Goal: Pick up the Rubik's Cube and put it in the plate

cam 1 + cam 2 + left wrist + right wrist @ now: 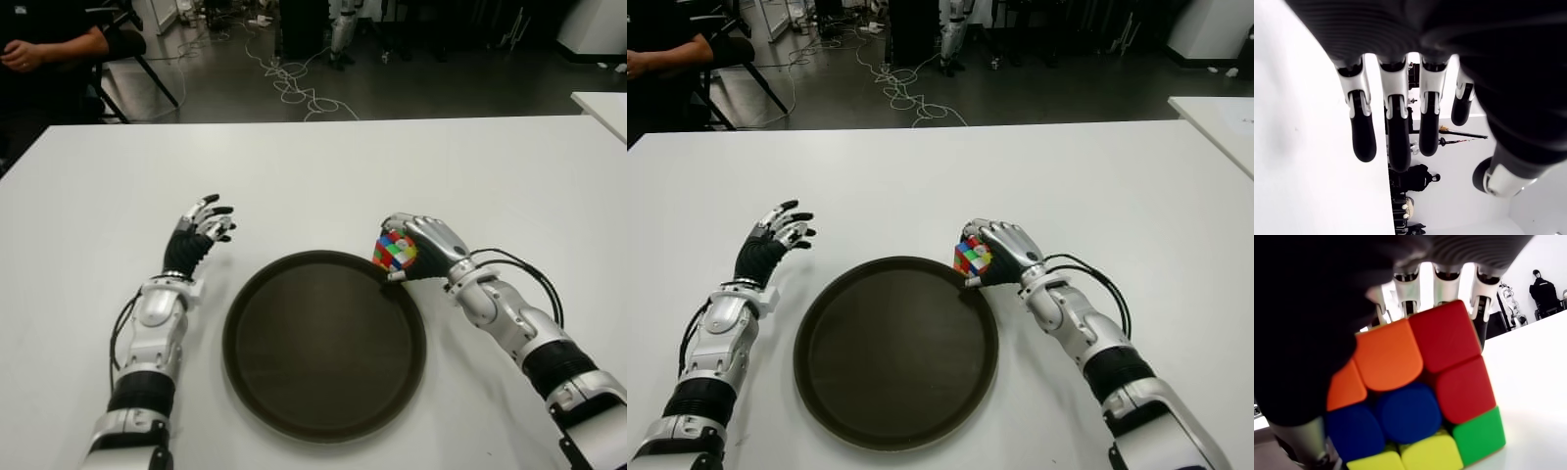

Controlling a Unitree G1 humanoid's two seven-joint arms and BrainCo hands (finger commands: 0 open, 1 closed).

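Already my right hand (423, 245) has its fingers wrapped around the Rubik's Cube (395, 251), which sits at the plate's (257, 294) far right rim. The dark plate lies inward, toward my left, so the cube must travel that way. My left hand (201, 230), fingers loose and holding nothing, shows left of the plate.

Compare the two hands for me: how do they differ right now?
The right hand is curled around the Rubik's Cube at the plate rim; the left hand holds nothing, its fingers spread. The right hand is beside the plate's far right edge; the left hand shows clear of it, to its left. Both show above the white table.
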